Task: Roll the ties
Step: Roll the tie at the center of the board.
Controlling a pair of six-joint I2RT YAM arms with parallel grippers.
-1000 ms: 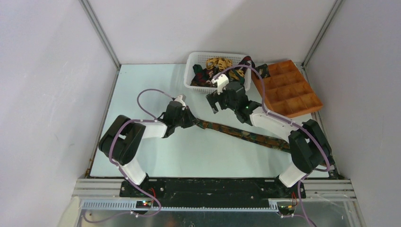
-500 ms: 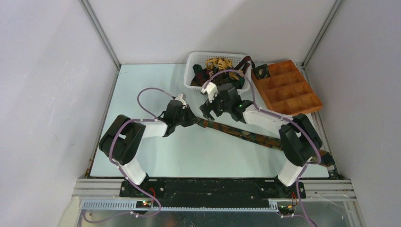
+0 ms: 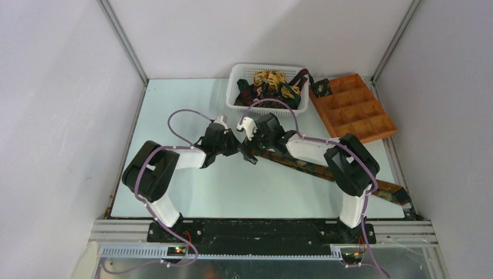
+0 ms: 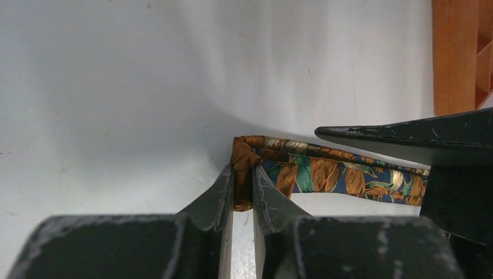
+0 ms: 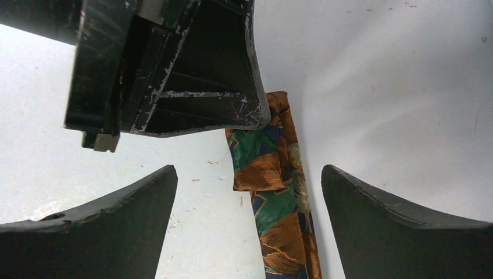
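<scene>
Tie (image 4: 343,177): one end is clamped in the left gripper (image 4: 243,177), whose jaws stand almost closed with only the thickness of the turned-up fabric between them. The clamp sits on the very tip, where the cloth is folded upward; this is judged to be the seed of the coil, so the grip is placed there and not further along the strip. The right gripper (image 5: 247,174) hangs just beside it with its jaws spread wide and the cloth between them not gripped, straddling the tie from above. That stance suggests it is positioned either to take the folded tip or to steady the strip while the tip is turned; which of the two cannot be told. From the two grippers, the tie runs flat and straight across the table (image 3: 192,186) toward the near right corner, passing under the right arm, a lay that should let it feed into the roll without twisting. At the far edge, well apart from the work, the white basket (image 3: 232,87) holds a heap of loose ties (image 3: 267,81), and the orange-brown tray (image 3: 354,110) beside it carries one dark coil (image 3: 321,88) in its far left compartment.
</scene>
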